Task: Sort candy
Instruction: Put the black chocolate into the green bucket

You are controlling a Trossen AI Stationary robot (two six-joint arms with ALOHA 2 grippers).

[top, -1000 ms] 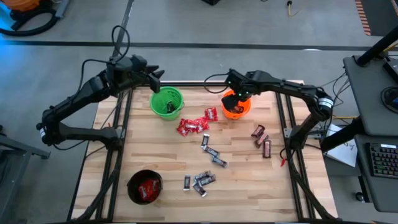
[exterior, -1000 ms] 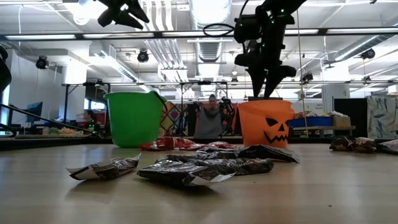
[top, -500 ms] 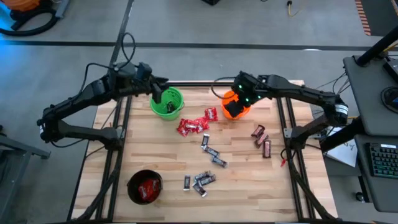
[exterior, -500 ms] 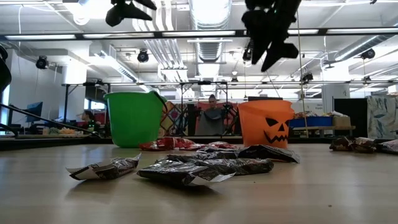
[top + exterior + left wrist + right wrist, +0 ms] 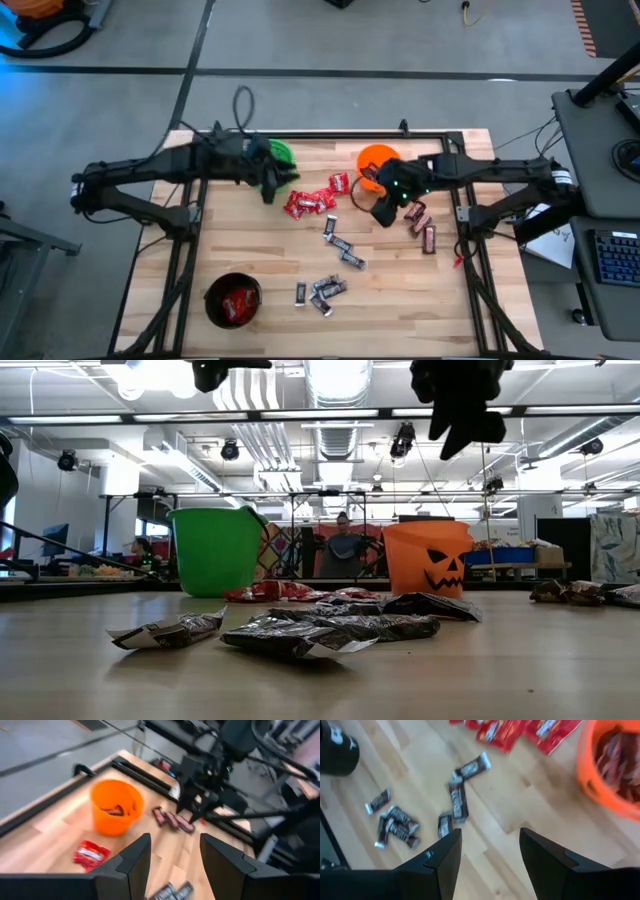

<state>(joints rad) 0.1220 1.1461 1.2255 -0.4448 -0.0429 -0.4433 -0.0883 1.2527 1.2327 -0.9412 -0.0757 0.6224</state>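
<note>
Right gripper (image 5: 384, 214) stretched well above the table, fingers parted and empty, dark brown-red bars (image 5: 420, 222) just beside it, orange bucket (image 5: 376, 160) behind, left gripper (image 5: 270, 188) parted, empty, red packets (image 5: 308, 203) near.

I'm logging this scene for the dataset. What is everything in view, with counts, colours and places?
Green bucket: one, far left of table, partly under the left arm.
Orange bucket: one, far centre-right, brown-red bars inside.
Black bucket: one, near left, red packets inside.
Red packets: several, between the green and orange buckets.
Black-silver bars: about eight, table centre to near centre.
Brown-red bars: three, right side.
Person: one, room behind.
Left gripper: open, beside the green bucket.
Right gripper: open, near the brown-red bars.
</note>
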